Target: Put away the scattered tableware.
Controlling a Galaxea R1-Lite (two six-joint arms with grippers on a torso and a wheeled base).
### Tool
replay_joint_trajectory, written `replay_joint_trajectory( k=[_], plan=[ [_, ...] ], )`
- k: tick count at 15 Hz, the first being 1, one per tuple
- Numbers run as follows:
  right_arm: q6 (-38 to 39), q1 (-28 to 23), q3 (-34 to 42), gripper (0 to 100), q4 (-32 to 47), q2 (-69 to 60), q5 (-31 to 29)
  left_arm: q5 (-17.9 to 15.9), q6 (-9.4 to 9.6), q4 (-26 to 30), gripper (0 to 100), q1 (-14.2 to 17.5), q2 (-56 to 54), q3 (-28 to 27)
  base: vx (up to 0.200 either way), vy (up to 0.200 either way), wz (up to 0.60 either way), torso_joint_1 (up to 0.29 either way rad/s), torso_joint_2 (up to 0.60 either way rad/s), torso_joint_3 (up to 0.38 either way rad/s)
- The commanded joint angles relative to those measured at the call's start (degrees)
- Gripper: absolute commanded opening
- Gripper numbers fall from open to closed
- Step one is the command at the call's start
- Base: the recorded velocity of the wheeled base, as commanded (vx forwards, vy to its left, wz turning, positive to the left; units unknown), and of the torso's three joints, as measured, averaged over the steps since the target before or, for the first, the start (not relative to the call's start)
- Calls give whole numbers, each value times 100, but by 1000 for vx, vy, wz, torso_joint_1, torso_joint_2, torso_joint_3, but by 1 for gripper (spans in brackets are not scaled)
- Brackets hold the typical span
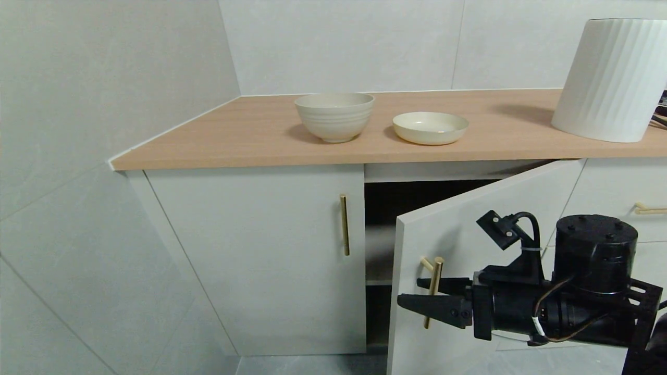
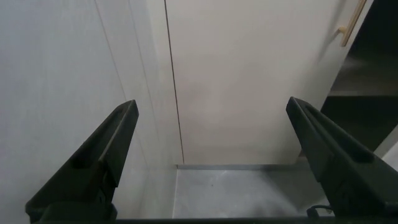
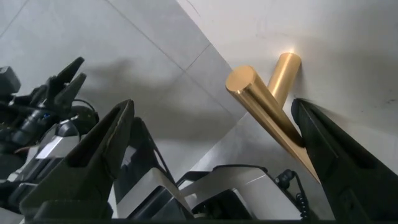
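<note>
No readable text, labels, numbers or signs on anything here.

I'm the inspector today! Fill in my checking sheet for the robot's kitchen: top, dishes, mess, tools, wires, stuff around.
Surface: wooden counter.
Job's things: bowl and shallow dish, side by side, apart.
Clutter: white ribbed tub at the counter's right.
Tools: right tool open, astride the brass handle of the open door; left tool open, holding nothing.
Cables: black cable looped on the right wrist.
Surroundings: tiled wall, grey floor; left cabinet door shut.
</note>
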Motion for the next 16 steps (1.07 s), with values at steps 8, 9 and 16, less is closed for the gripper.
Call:
replay_joint_trajectory(
  k=[8, 9, 16],
  plan=[
    [3, 121, 113, 100, -35, -174, 27, -1886, 523, 985, 100, -96, 4078, -3798, 0, 0, 0, 0, 0, 0],
    [3, 121, 105, 100, -35, -174, 27, -1974, 488, 906, 100, -148, 4676, -4097, 0, 0, 0, 0, 0, 0],
    [12, 121, 113, 100, -35, -148, 27, -1957, -681, -931, 100, -1344, 7796, -4352, 0, 0, 0, 0, 0, 0]
  ],
)
